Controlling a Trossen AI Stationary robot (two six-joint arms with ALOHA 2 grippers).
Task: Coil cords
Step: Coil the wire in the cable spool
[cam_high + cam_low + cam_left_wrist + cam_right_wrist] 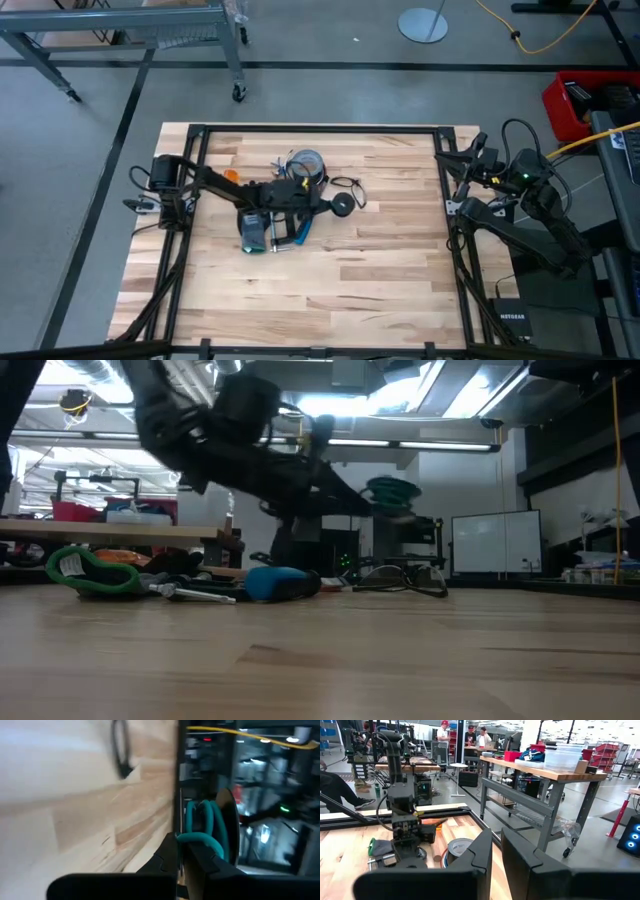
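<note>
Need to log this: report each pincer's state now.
Left pincer: shut on the teal-green cord, above the table.
Right pincer: open, empty, parked at the table's right edge.

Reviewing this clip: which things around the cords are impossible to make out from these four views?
- Teal cord: left wrist view shows loops clamped in the left gripper; the fingers hide its lower end.
- Same cord in the high view: too small, just a dark disc at the left gripper's fingertips.
- Black cord: low view blurs whether it is coiled.
- Right gripper: parked at the table's edge, holding nothing.
</note>
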